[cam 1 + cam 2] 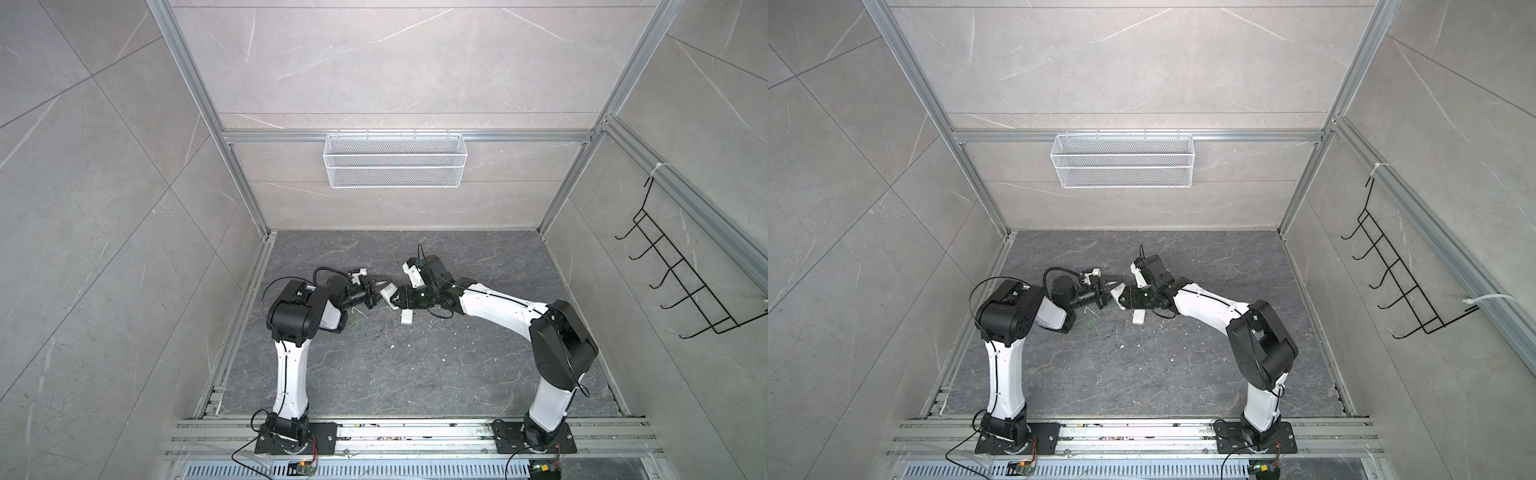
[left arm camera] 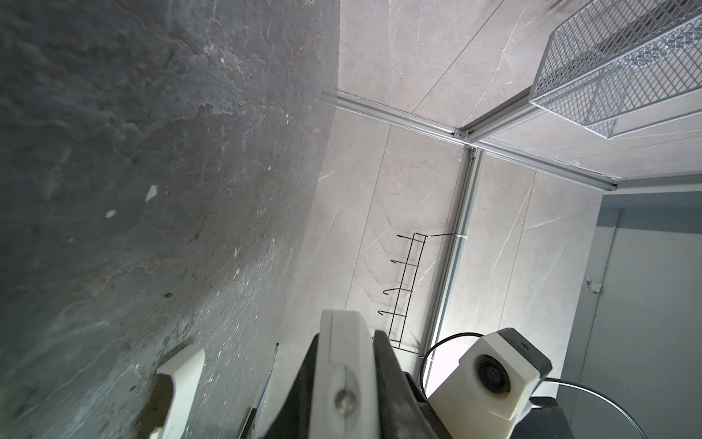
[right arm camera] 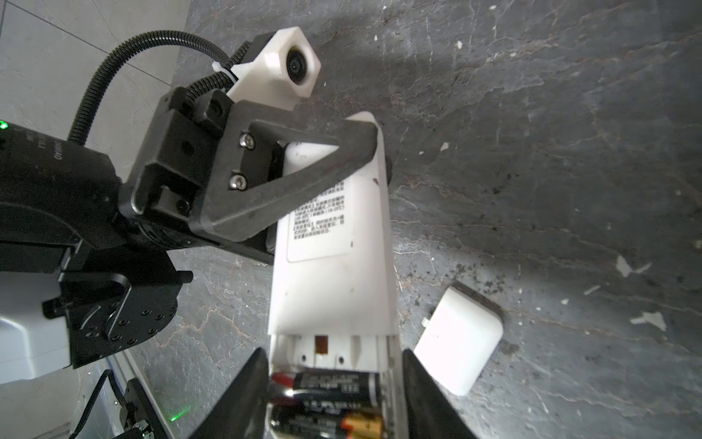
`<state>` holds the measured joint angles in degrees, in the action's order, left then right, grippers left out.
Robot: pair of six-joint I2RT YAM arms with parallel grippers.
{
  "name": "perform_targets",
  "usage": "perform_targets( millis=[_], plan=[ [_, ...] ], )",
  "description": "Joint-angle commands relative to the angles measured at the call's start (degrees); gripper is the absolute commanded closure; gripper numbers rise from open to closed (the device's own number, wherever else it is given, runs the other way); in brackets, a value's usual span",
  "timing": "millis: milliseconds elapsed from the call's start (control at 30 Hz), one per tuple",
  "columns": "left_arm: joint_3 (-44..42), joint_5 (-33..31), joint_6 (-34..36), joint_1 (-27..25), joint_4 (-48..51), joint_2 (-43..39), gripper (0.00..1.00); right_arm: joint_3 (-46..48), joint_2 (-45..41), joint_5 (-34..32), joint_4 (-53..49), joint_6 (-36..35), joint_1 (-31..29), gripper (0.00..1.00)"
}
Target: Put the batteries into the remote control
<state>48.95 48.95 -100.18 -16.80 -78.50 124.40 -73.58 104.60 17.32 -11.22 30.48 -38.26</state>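
Nr ctr of counter (image 1: 374, 374), toward far edge: remote control (image 3: 330, 281) btwn left gripper (image 3: 380, 152) at its left end & right gripper (image 3: 334, 365) at its right end. The batteries (image 3: 334, 395) lie side by side in its open compartment. Cover (image 3: 459, 342) lies on counter just beside it, front-edge side.

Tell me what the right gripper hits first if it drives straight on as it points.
Probably the left gripper, clamped on the far end of the remote control; the right gripper straddles its battery end, pointing along it. Depth unclear.
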Motion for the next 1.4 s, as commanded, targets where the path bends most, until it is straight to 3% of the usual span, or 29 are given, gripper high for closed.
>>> perform_targets(
  millis=[0,300,800,900,1167,1367],
  plan=[
    [1.65,-0.58,0.05,-2.19,-2.62,-3.42,0.96,-2.79,1.16,5.40,2.57,0.80,-1.36,0.53],
    [1.85,-1.28,-0.04,-2.57,-2.60,-4.20,0.96,-4.14,2.34,5.44,0.26,1.24,-1.37,0.51],
    [0.75,-2.36,1.11,-2.54,-2.62,-4.24,0.96,-8.20,-0.71,5.71,-4.20,1.29,-0.92,0.35],
    [0.56,-2.39,1.14,-2.56,-2.61,-4.49,0.96,-7.85,-1.23,5.84,-3.59,3.61,0.14,0.33],
    [-0.77,-6.40,2.44,-2.53,-2.62,-6.28,0.96,-0.88,-5.16,10.98,9.47,15.18,3.94,0.29],
    [-1.64,-10.36,3.14,-2.54,-2.62,-8.32,0.96,0.54,-6.57,7.60,8.39,19.80,5.62,0.29]
  ],
)
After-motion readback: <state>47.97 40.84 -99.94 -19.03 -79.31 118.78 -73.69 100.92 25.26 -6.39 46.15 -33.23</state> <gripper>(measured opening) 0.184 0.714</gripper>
